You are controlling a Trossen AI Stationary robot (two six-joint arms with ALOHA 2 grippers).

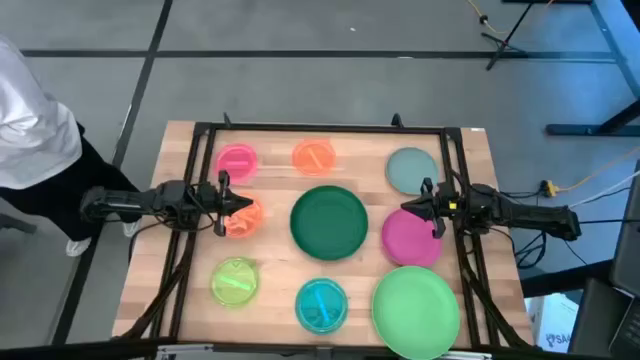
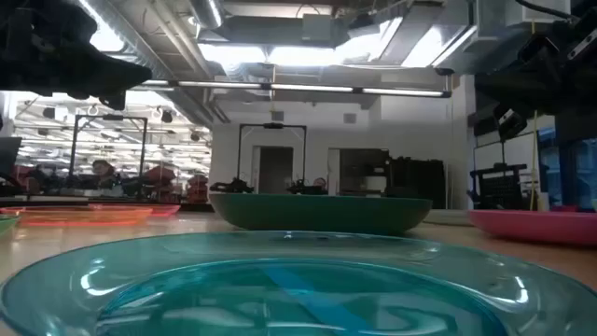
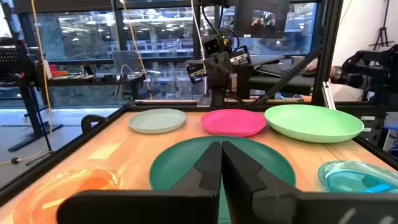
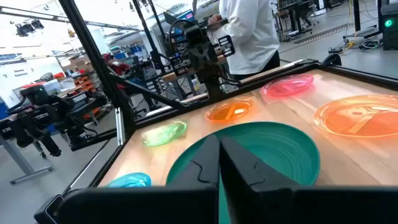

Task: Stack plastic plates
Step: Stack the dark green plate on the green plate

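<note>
Wooden table (image 1: 275, 270) carries all the plates, nothing stacked. Biggest: light green plate (image 1: 416, 308) at the near right corner in the high view, touching or just overlapping the magenta plate (image 1: 410, 239) beside it. Dark green plate (image 1: 329, 222) sits dead centre between my two grippers. Grey-blue plate (image 1: 411, 171) at the far right, just beyond the magenta one.

Smaller translucent ones: cyan plate (image 1: 321, 304) near centre edge, filling the low view foreground; yellow-green plate (image 1: 235, 281) near left; pink plate (image 1: 236, 161) far left; orange plate (image 1: 314, 156) far centre. A second orange plate (image 1: 243, 217) lies on the left, under my left fingertips.

My left gripper (image 1: 240, 205) hovers over that second orange plate, pointing at the dark green plate, fingers pressed together, holding nothing. My right gripper (image 1: 406, 207) is over the far edge of the magenta plate, also aimed at the dark green plate, fingers together, empty.

A person in a white top (image 1: 30, 120) stands off the table's left side.
</note>
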